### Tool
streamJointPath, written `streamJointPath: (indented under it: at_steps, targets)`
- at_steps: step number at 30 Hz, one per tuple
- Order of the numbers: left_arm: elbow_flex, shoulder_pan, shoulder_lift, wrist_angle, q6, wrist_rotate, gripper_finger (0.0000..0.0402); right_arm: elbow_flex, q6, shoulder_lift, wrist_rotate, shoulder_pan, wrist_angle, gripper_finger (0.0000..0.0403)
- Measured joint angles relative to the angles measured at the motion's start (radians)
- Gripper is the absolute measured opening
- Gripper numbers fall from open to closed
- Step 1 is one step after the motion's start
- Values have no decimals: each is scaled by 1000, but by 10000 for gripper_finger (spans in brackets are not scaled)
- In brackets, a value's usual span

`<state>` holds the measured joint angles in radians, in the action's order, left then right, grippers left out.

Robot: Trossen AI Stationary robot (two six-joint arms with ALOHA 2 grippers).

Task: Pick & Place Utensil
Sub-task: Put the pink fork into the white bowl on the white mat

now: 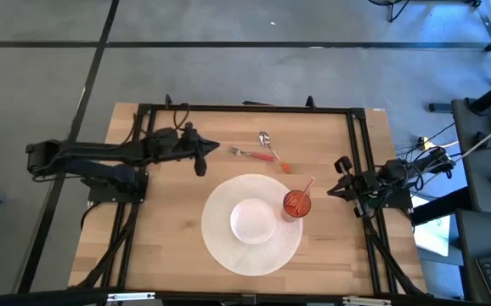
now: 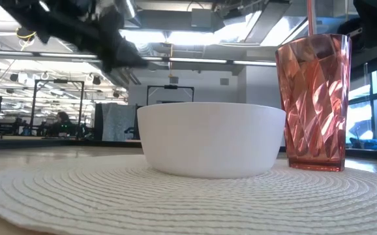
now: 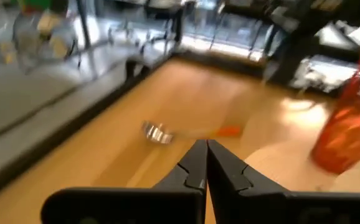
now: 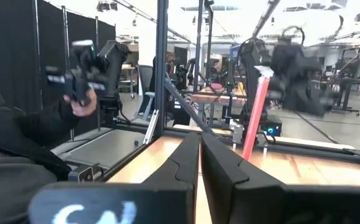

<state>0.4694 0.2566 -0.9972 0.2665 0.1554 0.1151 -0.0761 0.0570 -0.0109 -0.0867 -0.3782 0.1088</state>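
Two utensils lie flat on the wooden table in the high view: a fork (image 1: 244, 153) and a spoon (image 1: 265, 138), each with a silver head and an orange handle. My left gripper (image 1: 205, 155) is shut just left of the fork, touching nothing. In the left wrist view its gripper (image 3: 205, 155) points toward the spoon (image 3: 157, 132). A white bowl (image 1: 254, 219) sits on a round white placemat (image 1: 220, 242). A red faceted cup (image 1: 296, 204) with a straw stands at the mat's right edge. My right gripper (image 1: 337, 180) waits shut at the table's right side.
A black frame (image 1: 245, 109) runs along the table's far edge and both sides. Bare wood lies between the utensils and the placemat. In the right wrist view a person (image 4: 18, 124) shows beyond the table holding a dark device; the cup's straw (image 4: 255, 112) stands ahead of my right gripper (image 4: 200, 149).
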Motion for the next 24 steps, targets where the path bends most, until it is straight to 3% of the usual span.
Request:
streamJointPath:
  at_steps: [7,11,14,18,24]
  targets:
    - [-27,64,-91,4,24,24,2,0,3,0,-56,0,-3,20]
    - [49,80,-193,-64,45,24,1,0,3,0,-53,0,-2,20]
    - [194,89,-316,-237,23,16,2,0,3,0,-53,0,-2,20]
    - [456,88,-534,-544,-104,-40,1,0,3,0,-53,0,-3,20]
    - [805,88,-764,-847,-318,-65,22,0,-9,0,-52,0,-17,20]
